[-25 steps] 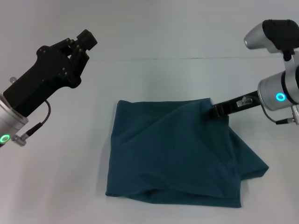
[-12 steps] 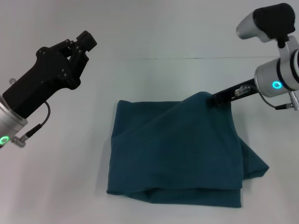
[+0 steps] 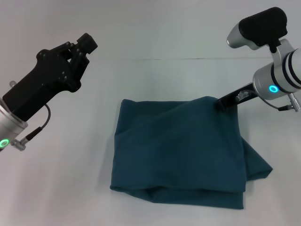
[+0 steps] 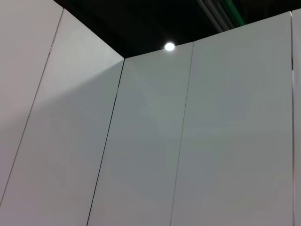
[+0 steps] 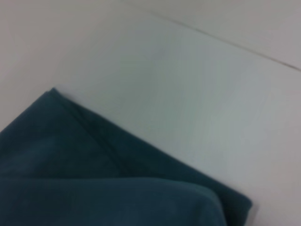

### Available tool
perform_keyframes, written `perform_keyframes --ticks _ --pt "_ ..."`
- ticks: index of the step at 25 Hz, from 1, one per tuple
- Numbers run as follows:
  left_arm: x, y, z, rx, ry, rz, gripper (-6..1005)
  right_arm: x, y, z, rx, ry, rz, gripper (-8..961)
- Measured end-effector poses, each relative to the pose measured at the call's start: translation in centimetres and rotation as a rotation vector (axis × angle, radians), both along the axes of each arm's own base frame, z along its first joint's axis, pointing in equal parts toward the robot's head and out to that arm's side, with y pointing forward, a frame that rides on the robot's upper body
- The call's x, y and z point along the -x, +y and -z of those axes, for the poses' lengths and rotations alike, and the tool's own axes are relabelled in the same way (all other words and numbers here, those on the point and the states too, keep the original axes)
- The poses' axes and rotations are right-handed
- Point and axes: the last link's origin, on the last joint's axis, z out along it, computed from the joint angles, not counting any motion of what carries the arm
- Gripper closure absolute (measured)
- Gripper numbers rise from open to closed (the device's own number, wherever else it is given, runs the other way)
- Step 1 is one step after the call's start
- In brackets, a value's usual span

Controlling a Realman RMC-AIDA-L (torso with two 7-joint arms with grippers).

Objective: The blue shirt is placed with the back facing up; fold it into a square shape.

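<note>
Teal-blue cotton: the blue shirt (image 3: 178, 150) sits centre to lower right of the head frame on the white table (image 3: 155, 75), already folded to a rough rectangle. One extra layer sticks out at the lower right, and the bottom edge is lumpy near the lower-left corner.

Right tool (image 3: 220, 102) is at the shirt's upper-right corner, right where the cloth peaks up slightly. Looks clamped on that corner, but the fingertips merge with the fabric, so I can't tell for certain.

My read on doing this step well:
- keep the pinch on the corner only, all layers together
- carry it low and flat so the layers underneath don't drag
- land edge on edge, then deal with the flap poking out at lower right

Left tool (image 3: 84, 44) is parked high in the upper left of the frame, well apart from the shirt; it's closed.

Hard to make out:
- left wrist view shows only wall panels and a ceiling light
- right wrist view shows a shirt corner and bare table, no fingers
- no lettering visible
- collar and sleeves are buried in the folds
</note>
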Motion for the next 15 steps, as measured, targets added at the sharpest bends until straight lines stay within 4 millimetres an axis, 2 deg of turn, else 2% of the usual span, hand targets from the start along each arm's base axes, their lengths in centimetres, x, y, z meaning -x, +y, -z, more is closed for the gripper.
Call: perform_keyframes --ticks 2,7,13,15 --pt "0.0 0.0 0.0 0.001 0.000 -0.001 959 0.0 0.2 -0.1 -0.011 -0.003 -0.009 904" --pt "0.1 0.0 0.0 0.001 0.000 -0.002 959 0.5 0.2 0.1 -0.002 -0.025 -0.044 722" --pt "0.4 -0.2 0.0 -0.002 -0.002 -0.012 960 1.7 0.5 -0.5 -0.037 -0.002 -0.050 704" --pt "0.4 -0.3 -0.1 -0.003 -0.002 -0.015 960 1.6 0.3 -1.0 -0.053 0.011 -0.031 661"
